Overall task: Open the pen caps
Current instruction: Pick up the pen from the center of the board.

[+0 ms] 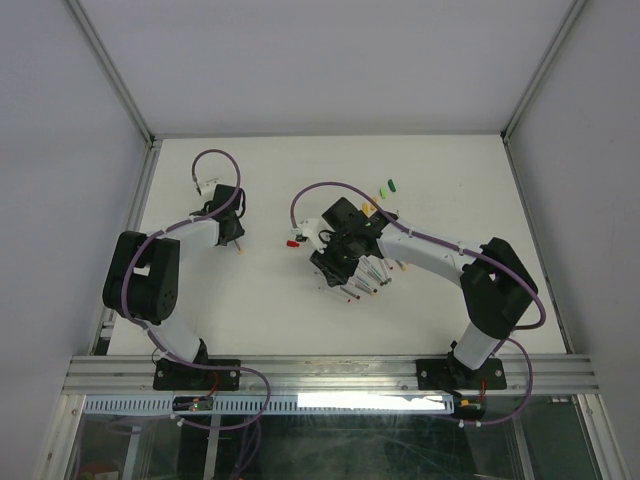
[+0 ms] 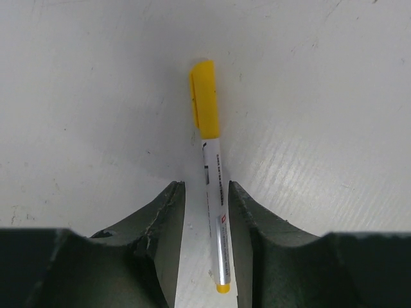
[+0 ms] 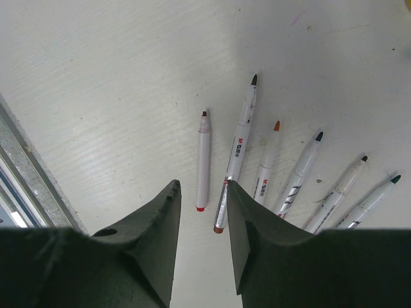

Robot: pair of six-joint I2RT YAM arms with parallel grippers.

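The last capped pen lay lengthwise between the fingers of the left tool (image 2: pixel 205 186). Its yellow cap (image 2: pixel 205 96) pointed away towards the upper centre of the left wrist frame, and its white barrel (image 2: pixel 216 212) ran back to the bottom edge. We saw the fingers standing narrowly apart on either side of the barrel. The right-hand finger was just beside it and a strip of bare surface (image 2: pixel 77 96) showed on the other side, so the tool was not yet pinching anything.

The pen's long axis ran almost straight up the frame, square to the line along which the fingers close. The cap sat wholly beyond the fingertips with nothing touching it. We judged that the coming move turned on this: a grip low on the barrel would leave the whole cap free to be pulled along that axis.

From above, the left tool was at centre left. The right tool (image 3: pixel 201 185) was well apart at frame centre, its fingers parted and empty over a fan of six bare pens (image 3: pixel 203 160) with tips exposed. Loose caps (image 1: pixel 390 185) lay above and to the left of it. The left arm was plainly the nearer to the yellow cap.
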